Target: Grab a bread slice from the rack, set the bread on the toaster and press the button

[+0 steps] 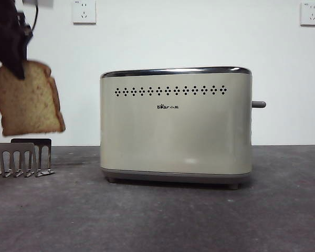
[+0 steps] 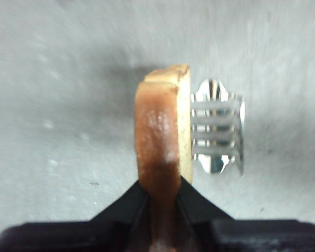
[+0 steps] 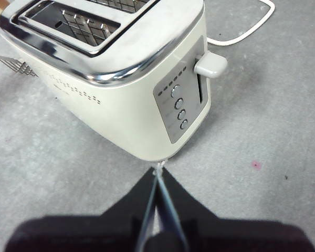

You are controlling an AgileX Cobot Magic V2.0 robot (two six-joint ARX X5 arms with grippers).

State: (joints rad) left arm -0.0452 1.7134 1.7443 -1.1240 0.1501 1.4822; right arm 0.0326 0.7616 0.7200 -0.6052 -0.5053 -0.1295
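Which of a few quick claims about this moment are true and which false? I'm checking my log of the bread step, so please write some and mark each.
1. The left end effector grips the slice of bread. True.
2. The bread sits in the rack. False: it hangs in the air above the rack, clear of its prongs.
3. The toaster already holds a slice. False: the slot seen in the right wrist view shows only bare wire guides.
4. The lever sits at the top of its slot. True.
5. The right end effector is pressing the lever. False: it hovers shut, apart from the toaster's narrow end.
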